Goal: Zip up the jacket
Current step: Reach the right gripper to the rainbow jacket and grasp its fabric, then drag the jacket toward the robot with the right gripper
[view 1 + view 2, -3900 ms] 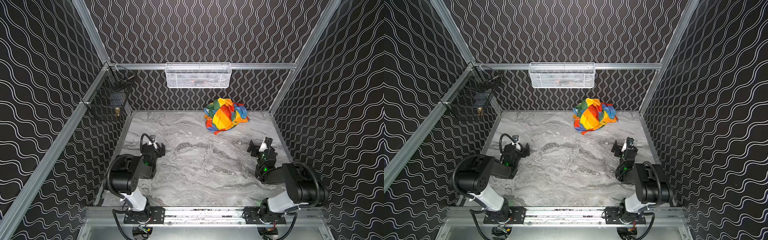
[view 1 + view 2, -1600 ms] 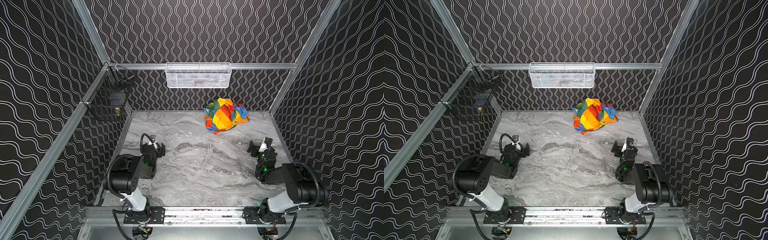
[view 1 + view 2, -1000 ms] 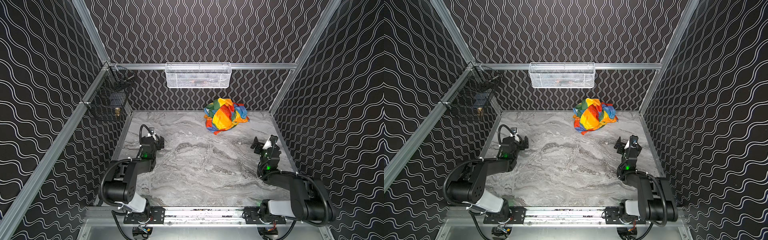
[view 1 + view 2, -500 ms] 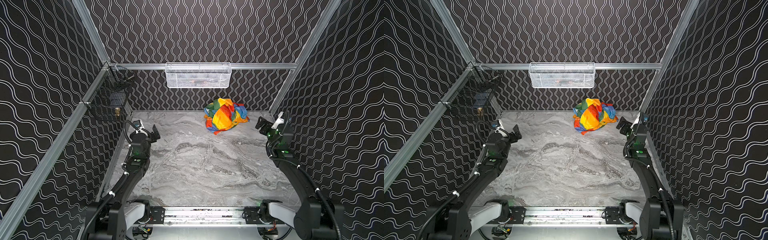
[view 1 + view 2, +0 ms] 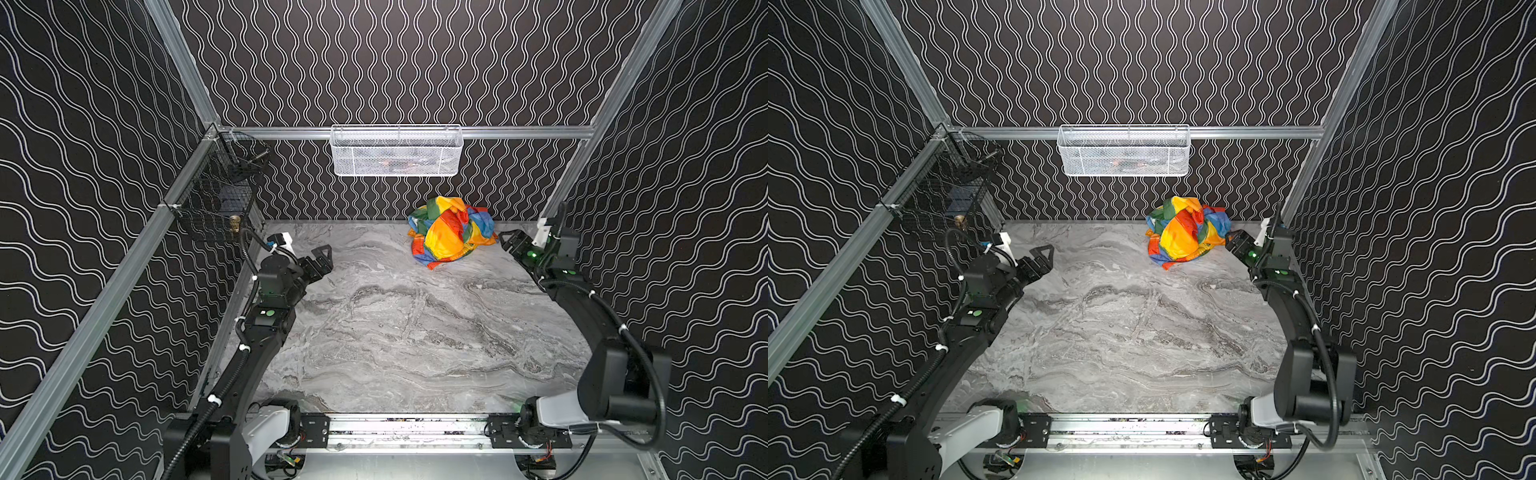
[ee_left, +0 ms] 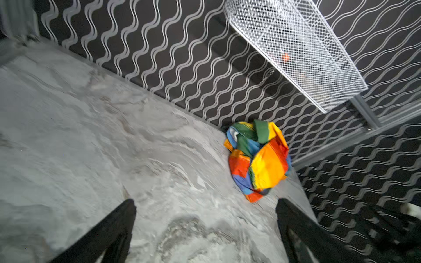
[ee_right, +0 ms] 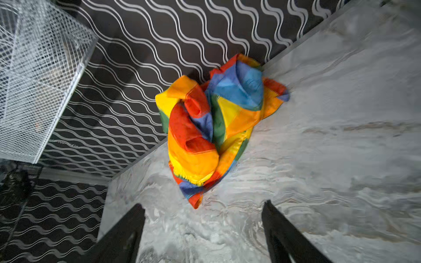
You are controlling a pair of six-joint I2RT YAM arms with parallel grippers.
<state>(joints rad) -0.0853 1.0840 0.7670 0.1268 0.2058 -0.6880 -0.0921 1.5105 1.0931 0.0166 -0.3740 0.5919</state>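
The jacket (image 5: 451, 232) lies crumpled in a bright heap at the back of the marble table (image 5: 395, 340), a little right of centre. It is pushed against the foot of the back wall (image 5: 374, 75), below and a little right of the white basket (image 5: 397, 151) hung there. In both top views its red, orange, yellow, green and blue stripes are folded over one another, and no zipper line can be picked out in the bundle.

The right gripper (image 5: 508, 241) hovers just beside the heap's right edge, jaws spread and holding nothing. In the right wrist view its two black fingers (image 7: 284, 234) stand wide apart over bare marble. The jacket (image 7: 211, 127) sits ahead of them, untouched. What looks like a sleeve opening, red at the mouth, faces that camera.

The left gripper (image 5: 326, 257) is raised over the table's left side, well apart from the jacket and pointed across toward it, jaws likewise released and empty. The left wrist view, slightly blurred, shows its fingers (image 6: 109, 232) framing bare table, with the jacket (image 6: 259, 159) farther off by the wall.

A black basket (image 5: 216, 199) hangs on the left rail, behind the left arm.
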